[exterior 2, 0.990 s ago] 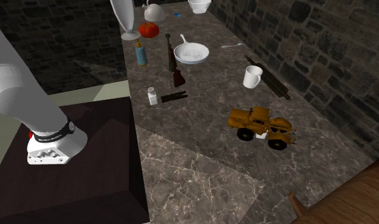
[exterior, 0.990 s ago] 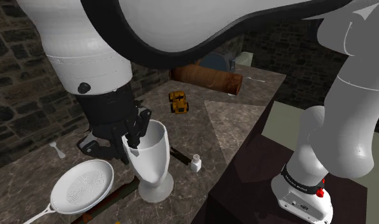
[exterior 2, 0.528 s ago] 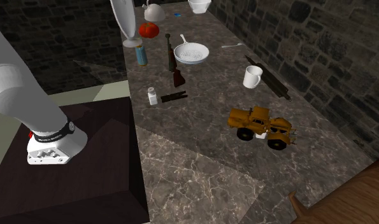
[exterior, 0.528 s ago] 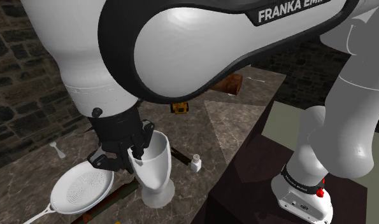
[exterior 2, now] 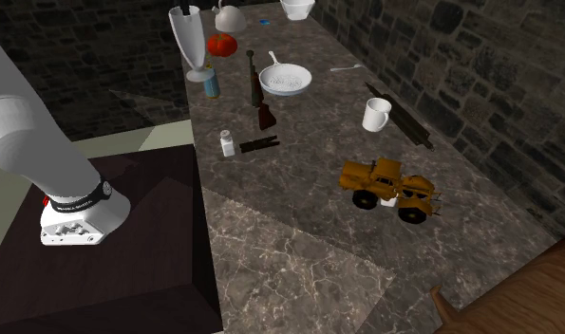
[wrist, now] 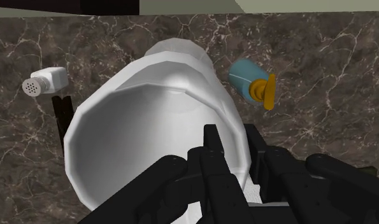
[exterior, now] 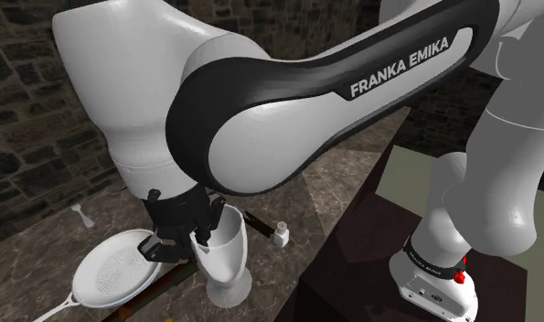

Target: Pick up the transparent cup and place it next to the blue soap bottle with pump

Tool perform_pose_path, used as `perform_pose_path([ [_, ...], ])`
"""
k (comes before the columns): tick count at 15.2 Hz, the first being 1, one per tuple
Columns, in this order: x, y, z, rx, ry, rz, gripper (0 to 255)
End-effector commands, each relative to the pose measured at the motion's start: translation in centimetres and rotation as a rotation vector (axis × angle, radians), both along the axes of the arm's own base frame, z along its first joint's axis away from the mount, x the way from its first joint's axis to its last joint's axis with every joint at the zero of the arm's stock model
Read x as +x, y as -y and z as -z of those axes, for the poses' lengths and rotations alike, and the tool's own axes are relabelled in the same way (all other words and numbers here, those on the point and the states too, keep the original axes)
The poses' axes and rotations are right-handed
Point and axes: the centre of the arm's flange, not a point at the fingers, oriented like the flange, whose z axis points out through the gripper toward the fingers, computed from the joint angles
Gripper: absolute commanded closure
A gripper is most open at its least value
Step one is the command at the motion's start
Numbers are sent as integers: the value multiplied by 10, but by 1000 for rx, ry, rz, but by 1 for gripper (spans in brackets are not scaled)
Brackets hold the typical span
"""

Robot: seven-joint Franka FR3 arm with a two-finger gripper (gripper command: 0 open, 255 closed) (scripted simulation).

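Observation:
The cup (exterior: 226, 249) is a tall white goblet on a wide foot, standing upright. My gripper (exterior: 195, 240) is shut on its rim, one finger inside the bowl and one outside, as the wrist view shows around the cup (wrist: 143, 127) and gripper (wrist: 237, 167). The small blue soap bottle (wrist: 247, 75) with an orange pump stands just beside the cup's foot. From the second exterior view the cup (exterior 2: 187, 40) is at the counter's far left edge, its foot close by the blue bottle (exterior 2: 212, 82). I cannot tell whether the foot touches the counter.
A white perforated pan (exterior: 119, 265) lies beside the cup, a white shaker (exterior: 281, 237) on the other side. A tomato (exterior 2: 221, 44), a long dark toy rifle (exterior 2: 257, 91), a white mug (exterior 2: 376, 115) and a yellow toy truck (exterior 2: 389, 185) share the marble counter (exterior 2: 299, 237). The edge is close.
The gripper has come down with the cup in it, from only a little higher up to beside the blue bottle. Nothing else on the counter moved.

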Motion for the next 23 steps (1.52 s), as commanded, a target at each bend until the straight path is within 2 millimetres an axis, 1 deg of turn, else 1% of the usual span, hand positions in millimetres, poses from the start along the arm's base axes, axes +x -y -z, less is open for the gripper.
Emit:
perform_pose_path([
  [1,0,-1,11,1,1,0,255],
  [23,0,-1,127,1,1,0,255],
])
